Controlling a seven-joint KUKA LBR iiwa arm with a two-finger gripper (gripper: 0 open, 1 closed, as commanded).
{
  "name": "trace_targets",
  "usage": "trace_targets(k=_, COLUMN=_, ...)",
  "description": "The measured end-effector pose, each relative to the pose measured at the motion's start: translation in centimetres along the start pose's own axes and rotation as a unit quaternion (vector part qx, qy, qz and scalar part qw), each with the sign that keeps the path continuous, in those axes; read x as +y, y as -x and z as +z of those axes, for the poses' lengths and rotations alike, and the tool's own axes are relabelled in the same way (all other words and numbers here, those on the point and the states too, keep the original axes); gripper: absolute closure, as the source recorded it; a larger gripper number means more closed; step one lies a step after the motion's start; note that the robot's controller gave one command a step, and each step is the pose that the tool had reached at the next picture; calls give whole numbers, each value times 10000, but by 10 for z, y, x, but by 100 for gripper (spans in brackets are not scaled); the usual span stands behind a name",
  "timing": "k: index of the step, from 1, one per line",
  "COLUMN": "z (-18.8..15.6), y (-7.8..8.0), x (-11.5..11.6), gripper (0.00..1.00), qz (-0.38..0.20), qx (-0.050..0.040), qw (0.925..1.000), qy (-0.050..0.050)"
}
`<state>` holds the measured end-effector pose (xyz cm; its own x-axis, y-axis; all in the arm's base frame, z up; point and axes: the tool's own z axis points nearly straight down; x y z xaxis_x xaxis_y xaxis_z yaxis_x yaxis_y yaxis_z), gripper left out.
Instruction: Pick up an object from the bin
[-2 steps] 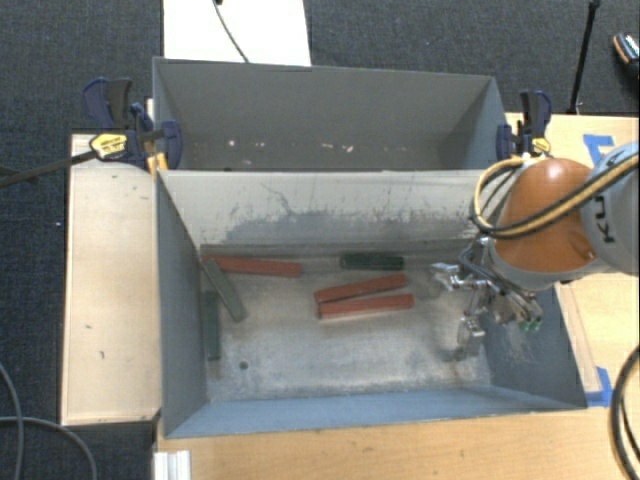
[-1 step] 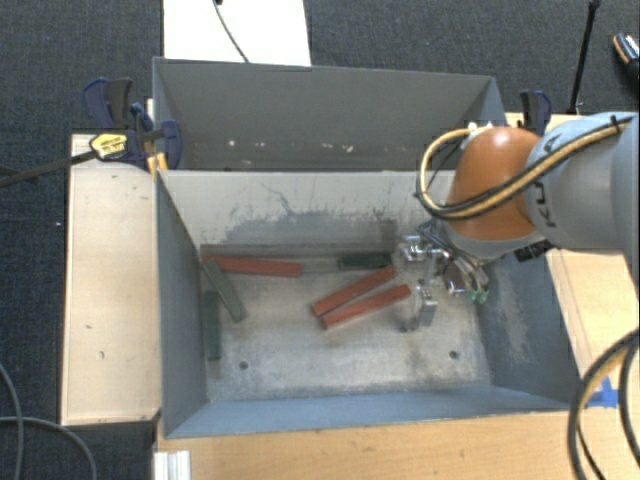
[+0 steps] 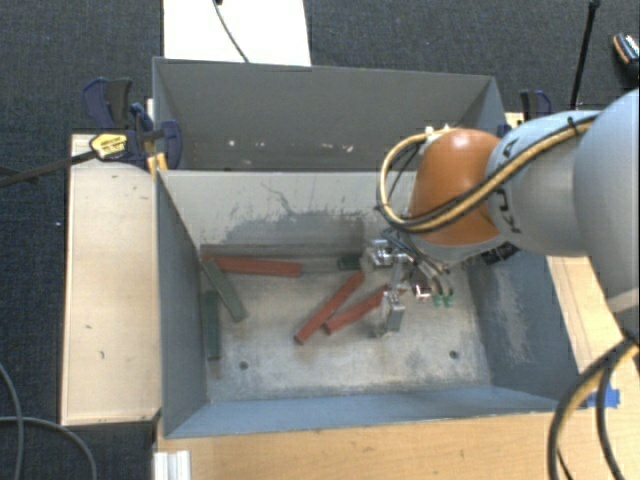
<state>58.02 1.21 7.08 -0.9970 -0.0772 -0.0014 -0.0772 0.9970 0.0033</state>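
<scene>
Red-brown long flat bar [image 3: 350, 314] ends beside my gripper [image 3: 391, 308]; gripping or loose, I cannot say. Reaching step, I think; next, squeeze and lift.

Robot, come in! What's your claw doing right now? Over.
Gripper down in bin, at right ends of two red sticks. Hold unconfirmed. Grey sticks off left, clear.
</scene>
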Motion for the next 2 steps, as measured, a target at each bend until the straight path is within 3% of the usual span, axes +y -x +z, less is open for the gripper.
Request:
trace_targets(k=1, z=0, y=0, x=-4, gripper=100, qz=-4, qx=0, qw=10000, qy=-17)
trace_targets(k=2, z=-160, y=-2, x=-4, gripper=100, qz=-403, qx=-49, qw=9992, qy=-22)
